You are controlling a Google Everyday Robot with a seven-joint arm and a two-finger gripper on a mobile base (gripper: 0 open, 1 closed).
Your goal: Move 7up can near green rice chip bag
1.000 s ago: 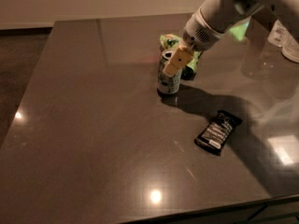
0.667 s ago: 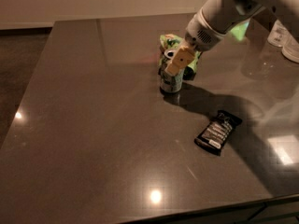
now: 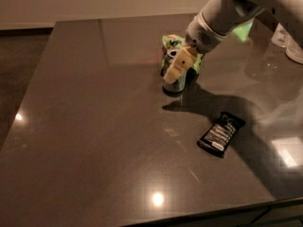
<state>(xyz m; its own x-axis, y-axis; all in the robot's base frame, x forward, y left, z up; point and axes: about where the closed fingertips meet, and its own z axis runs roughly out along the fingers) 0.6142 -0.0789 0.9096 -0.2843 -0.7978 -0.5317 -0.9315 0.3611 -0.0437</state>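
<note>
7up can [image 3: 173,83] upright on table [image 3: 94,126], far centre, just in front of green rice chip bag [image 3: 171,42]; gripper [image 3: 179,69] at can, fingers open, one finger across label; placement judged achieved; remaining: withdraw arm.

Room around the 7up can [image 3: 175,83]
Its far side is blocked by the green rice chip bag [image 3: 171,42], its top by the gripper [image 3: 179,67]; open table [image 3: 94,126] is left on its near side.

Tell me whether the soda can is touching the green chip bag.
Cannot tell. In the camera view the can stands just in front of the bag, and the gripper, down over the can, hides where they would meet.
</note>
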